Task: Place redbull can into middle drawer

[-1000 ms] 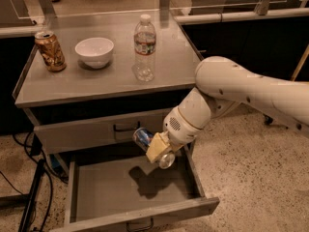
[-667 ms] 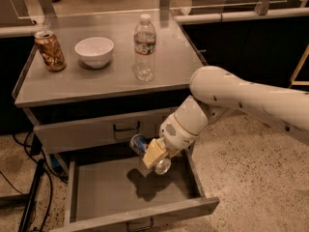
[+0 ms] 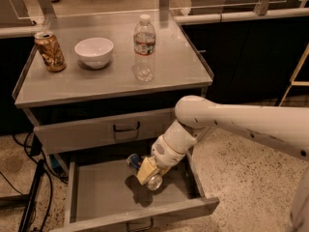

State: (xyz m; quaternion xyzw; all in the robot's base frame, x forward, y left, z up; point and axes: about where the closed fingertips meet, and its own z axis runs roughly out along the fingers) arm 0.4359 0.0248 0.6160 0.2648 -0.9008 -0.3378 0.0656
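Below the desk's (image 3: 179, 64) front edge, the middle drawer (image 3: 99, 191) stands pulled out, its plain grey floor bare across the left half. Its flat front runs into the bottom of the view, so the dark handle (image 3: 140, 224) there is cut off and only partly shows.

The gripper (image 3: 147, 171) hangs inside this drawer, near its middle. It is clamped on the redbull can (image 3: 133, 161), which lies tilted rather than upright. One yellowish finger pad (image 3: 145, 167) covers the can's middle, so only a blue end at the upper left and a round silver end at the lower right can be seen. Which end is the top cannot be told. A dark shadow lies on the drawer floor just beside and below the can; whether the can touches the floor cannot be made out.

The white arm (image 3: 241, 124) comes in from the right edge of the view and leaves most of the drawer's right wall in sight.

Above, the upper drawer front (image 3: 87, 135) is closed, its handle (image 3: 126, 127) in plain sight. On the desktop a brown-gold can (image 3: 49, 51) stands near the left edge, a white bowl (image 3: 94, 51) just beside it, and a water bottle (image 3: 144, 47) near the middle. Dark cables (image 3: 35, 192) hang by the front left corner.
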